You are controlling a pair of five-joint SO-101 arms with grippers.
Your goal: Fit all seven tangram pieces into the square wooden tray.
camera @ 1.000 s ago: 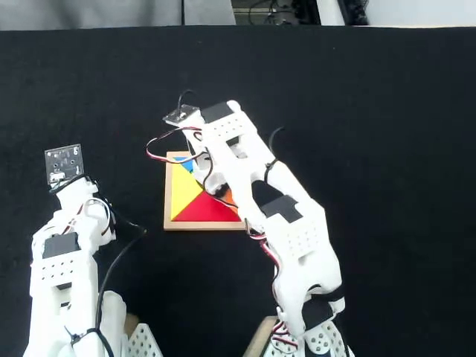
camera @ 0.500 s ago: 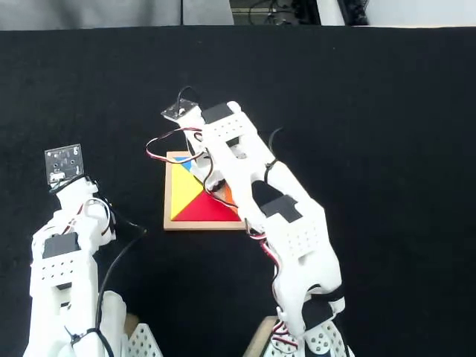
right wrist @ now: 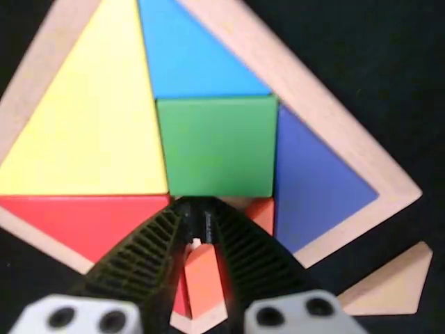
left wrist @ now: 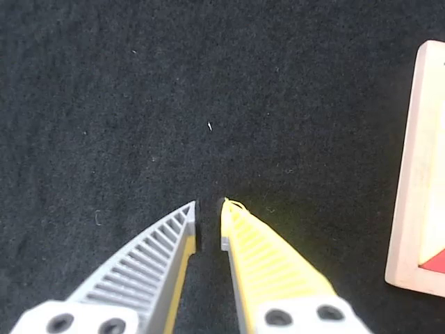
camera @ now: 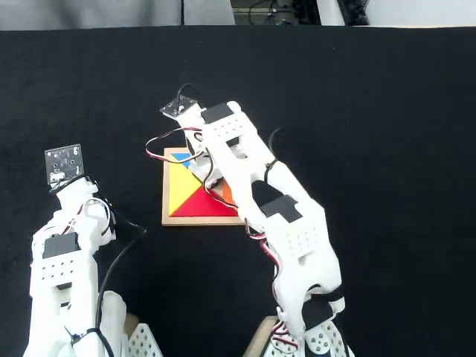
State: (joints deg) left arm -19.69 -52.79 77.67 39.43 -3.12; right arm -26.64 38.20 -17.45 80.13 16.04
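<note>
The square wooden tray (right wrist: 334, 118) lies under my right gripper (right wrist: 198, 212). In it sit a yellow triangle (right wrist: 90, 125), a light blue triangle (right wrist: 188, 56), a green square (right wrist: 219, 146), a darker blue piece (right wrist: 313, 174), a red triangle (right wrist: 83, 223) and an orange piece (right wrist: 264, 212). The right gripper's black fingers are shut, tips at the green square's near edge, with orange showing through the slit between them. A tan triangle (right wrist: 389, 285) lies just outside the tray. My left gripper (left wrist: 208, 209) is slightly open and holds nothing, over bare cloth beside the tray's rim (left wrist: 417, 174).
In the high view the tray (camera: 165, 193) sits mid-table on black cloth, its right part covered by the right arm (camera: 245, 178). The left arm (camera: 63, 245) stands at the front left. Open cloth surrounds the tray on the far side and right.
The right arm's wrist has shifted a little away and to the left. The tray has slid slightly the same way with it. The left arm has not moved.
</note>
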